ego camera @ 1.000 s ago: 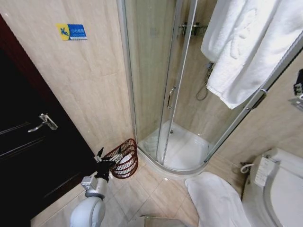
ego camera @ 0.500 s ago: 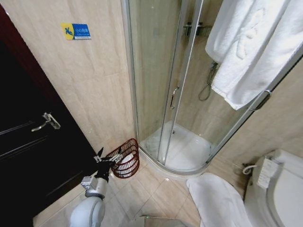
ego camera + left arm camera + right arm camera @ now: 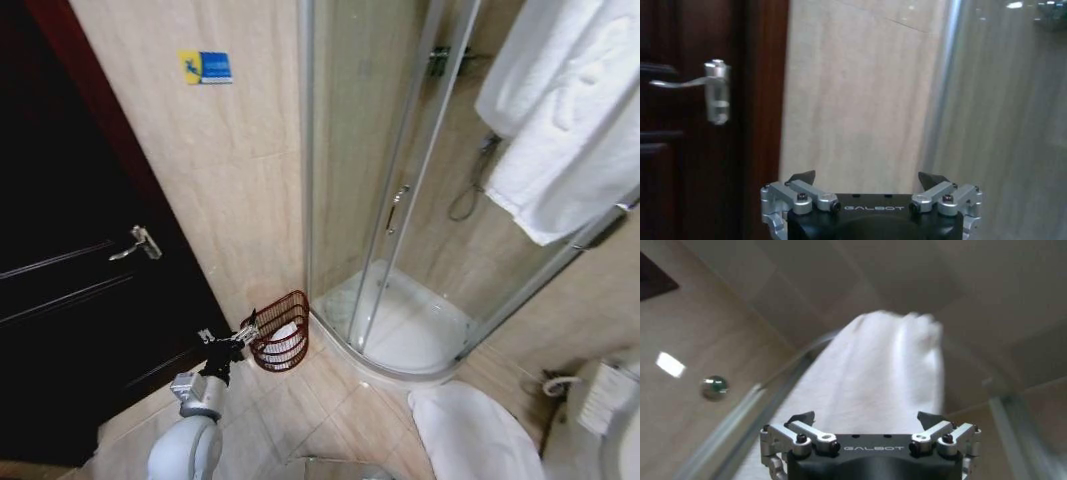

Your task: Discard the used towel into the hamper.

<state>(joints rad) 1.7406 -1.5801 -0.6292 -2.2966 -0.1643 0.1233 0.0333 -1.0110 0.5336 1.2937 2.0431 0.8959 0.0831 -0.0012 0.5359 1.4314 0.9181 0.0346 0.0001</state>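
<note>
The hamper (image 3: 283, 345), a small reddish-brown openwork basket, stands on the floor where the tiled wall meets the shower enclosure. A white towel (image 3: 286, 334) lies inside it. My left gripper (image 3: 230, 338) hovers just beside the hamper's rim, on the door side. In the left wrist view the left gripper (image 3: 867, 176) is open and holds nothing, facing the wall and door. My right gripper (image 3: 867, 416) is open too and holds nothing. It points up toward a white towel (image 3: 880, 375) draped over the shower rail.
A dark door with a lever handle (image 3: 135, 243) fills the left. The glass shower enclosure (image 3: 400, 200) stands to the right, with white towels (image 3: 570, 110) hung over its rail. A white bath mat (image 3: 480, 435) lies on the floor beside the toilet (image 3: 610, 410).
The camera has swung left, so the whole scene shifted right in the picture. My left arm keeps its pose, and the hamper now sits slightly farther from its fingers.
</note>
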